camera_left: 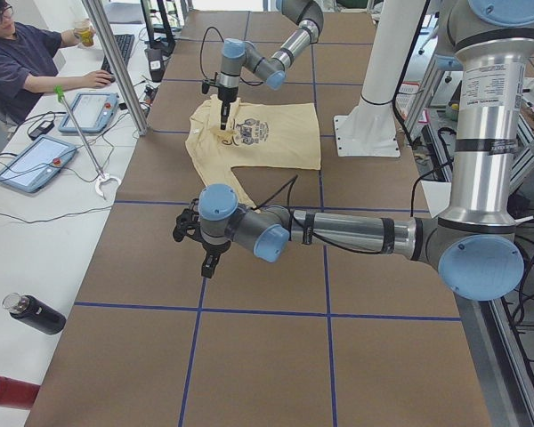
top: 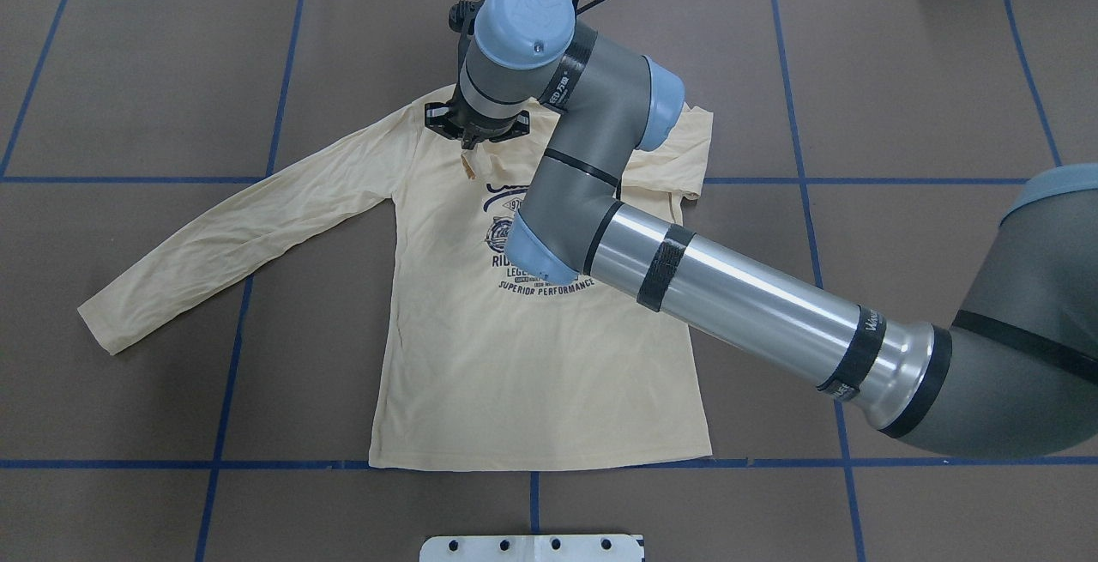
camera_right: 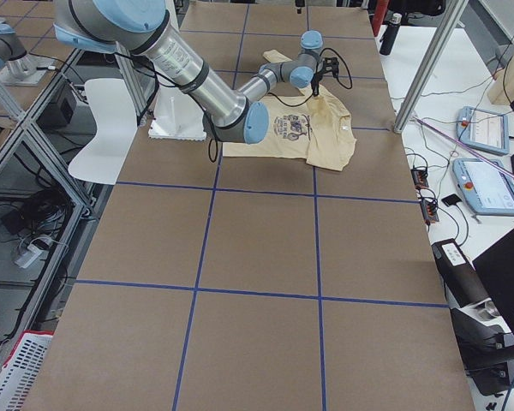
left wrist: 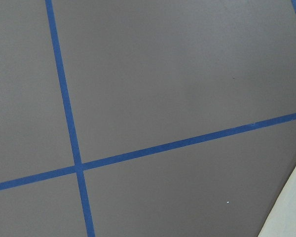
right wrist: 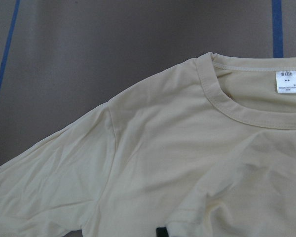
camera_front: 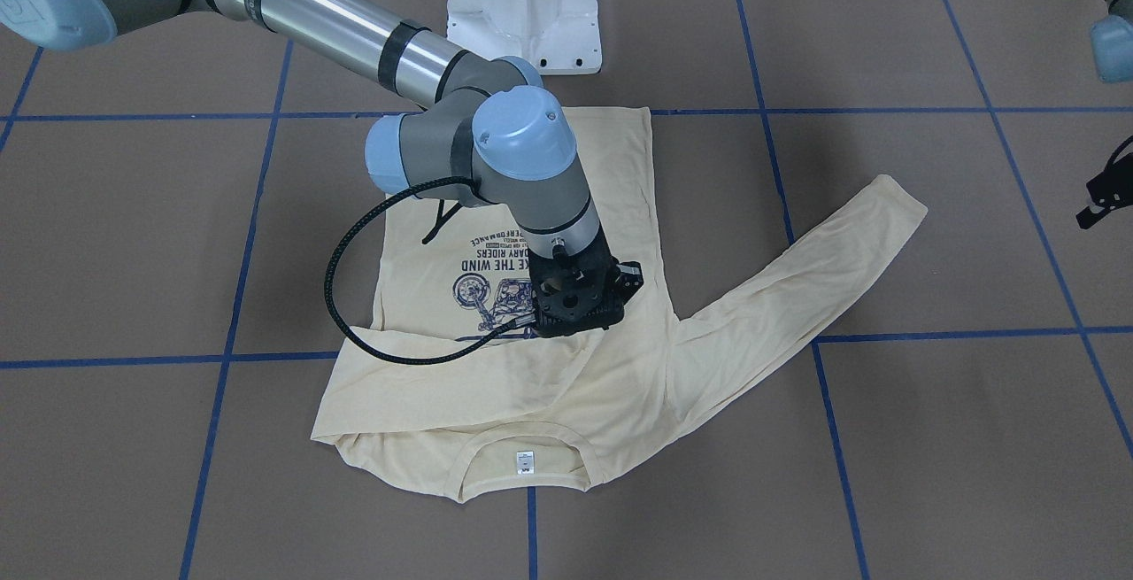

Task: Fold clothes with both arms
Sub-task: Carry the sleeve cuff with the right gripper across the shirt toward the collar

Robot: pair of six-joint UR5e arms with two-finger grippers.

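We see the right gripper pointing down at the long-sleeved T-shirt just below the collar, its fingers drawn together on a small peak of cream cloth. The right sleeve lies across the chest up to that pinch, over the top of the navy print. The shirt lies face up mid-worktop, with its hem toward the white pedestal and its neck tag toward the opposite edge. The left sleeve stretches flat toward the worktop's left end. The left gripper hangs over bare worktop, well apart from the shirt; we cannot tell whether its fingers are apart.
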